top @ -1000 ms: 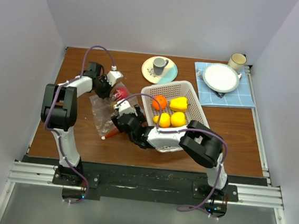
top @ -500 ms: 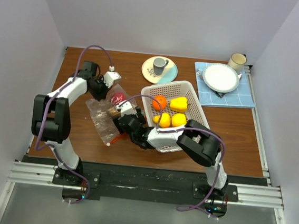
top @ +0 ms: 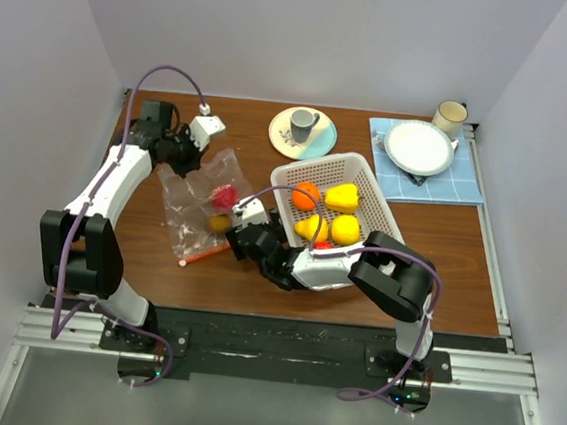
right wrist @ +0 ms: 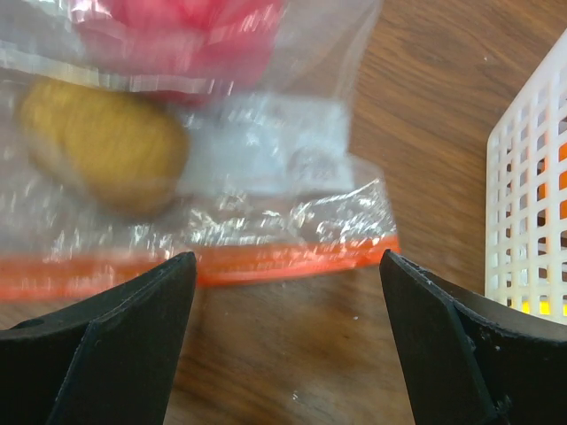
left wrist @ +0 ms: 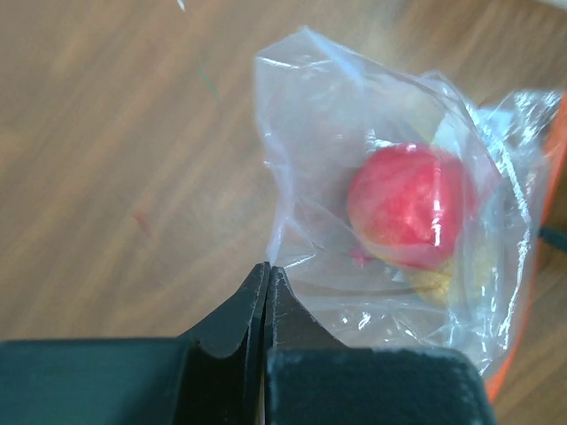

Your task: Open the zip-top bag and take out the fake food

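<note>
Left gripper (left wrist: 266, 271) jaws pinch the bag (left wrist: 312, 133) at the basket's (top: 318, 163) nine o'clock; right gripper (right wrist: 288, 266) jaws gape, holding nothing.

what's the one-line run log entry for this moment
left gripper: shut on zip-top bag corner | right gripper: open, facing zip strip | in bag: red fruit, yellow piece | step: removal not yet done
</note>
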Available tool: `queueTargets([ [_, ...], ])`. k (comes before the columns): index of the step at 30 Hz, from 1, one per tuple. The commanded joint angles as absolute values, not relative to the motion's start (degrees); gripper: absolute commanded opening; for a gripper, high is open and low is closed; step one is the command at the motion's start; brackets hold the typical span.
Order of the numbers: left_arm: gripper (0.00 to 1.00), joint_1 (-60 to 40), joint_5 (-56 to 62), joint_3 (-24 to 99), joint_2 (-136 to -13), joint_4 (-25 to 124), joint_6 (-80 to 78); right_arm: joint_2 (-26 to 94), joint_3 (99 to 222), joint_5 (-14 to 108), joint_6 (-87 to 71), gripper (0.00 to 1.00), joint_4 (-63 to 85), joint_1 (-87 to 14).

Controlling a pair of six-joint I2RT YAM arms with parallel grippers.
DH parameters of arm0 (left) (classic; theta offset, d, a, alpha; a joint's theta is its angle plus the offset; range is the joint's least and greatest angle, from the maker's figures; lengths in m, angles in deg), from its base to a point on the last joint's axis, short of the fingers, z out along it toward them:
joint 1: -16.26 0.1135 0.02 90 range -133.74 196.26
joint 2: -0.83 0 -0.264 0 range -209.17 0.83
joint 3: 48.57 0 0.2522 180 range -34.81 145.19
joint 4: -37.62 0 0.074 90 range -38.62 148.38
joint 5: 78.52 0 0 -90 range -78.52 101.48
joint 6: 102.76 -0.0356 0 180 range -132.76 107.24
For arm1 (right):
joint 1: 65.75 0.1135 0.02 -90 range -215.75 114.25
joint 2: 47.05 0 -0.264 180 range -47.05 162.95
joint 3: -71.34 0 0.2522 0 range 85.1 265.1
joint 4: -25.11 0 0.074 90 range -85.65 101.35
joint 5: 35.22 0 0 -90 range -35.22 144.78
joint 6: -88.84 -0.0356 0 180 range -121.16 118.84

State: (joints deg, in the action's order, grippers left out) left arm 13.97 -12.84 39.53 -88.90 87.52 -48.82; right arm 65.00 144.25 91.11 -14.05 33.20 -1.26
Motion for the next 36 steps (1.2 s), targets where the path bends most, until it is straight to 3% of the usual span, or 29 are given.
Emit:
queueTargets([
  [1, 0.00, 13.89, -8.31, 34.80, -89.87, 86.55, -49.24, 63.26, 144.51, 90.99, -15.58, 0.88, 35.26, -1.33],
  [11, 0.00, 13.89, 2.86, 28.73, -94.00, 79.78, -50.73, 63.70, 143.81, 90.28, -15.31, 0.86, 34.64, 0.69],
  [15, 0.27, 13.89, 6.98, 28.82, -94.97, 78.37, -49.94, 61.94, 141.27, 89.85, -16.98, 0.85, 34.99, 1.48],
  [16, 0.28, 13.89, 7.52, 28.73, -94.97, 77.93, -49.94, 61.50, 140.65, 89.41, -17.33, 0.84, 35.43, 1.75],
  [21, 0.17, 13.89, 9.28, 26.98, -95.06, 76.87, -50.03, 53.60, 131.10, 86.34, -17.07, 0.83, 44.12, 3.59],
  [27, 0.13, 13.89, 10.69, 25.92, -96.29, 75.73, -50.03, 50.59, 126.23, 82.73, -16.54, 0.79, 48.53, 4.30],
  [30, 0.13, 13.89, 10.95, 25.92, -96.29, 75.73, -49.86, 52.70, 126.75, 82.11, -16.63, 0.78, 49.15, 4.30],
  [32, 0.17, 13.89, 11.04, 26.36, -95.77, 76.08, -49.85, 54.90, 127.37, 81.94, -16.72, 0.78, 49.32, 4.39],
  [33, 0.25, 13.97, 11.04, 26.62, -95.59, 76.25, -49.94, 55.60, 127.81, 81.85, -16.72, 0.78, 49.67, 4.39],
  [36, 0.26, 13.89, 10.95, 28.03, -94.71, 77.75, -50.03, 58.07, 129.30, 81.67, -16.89, 0.78, 50.46, 4.39],
])
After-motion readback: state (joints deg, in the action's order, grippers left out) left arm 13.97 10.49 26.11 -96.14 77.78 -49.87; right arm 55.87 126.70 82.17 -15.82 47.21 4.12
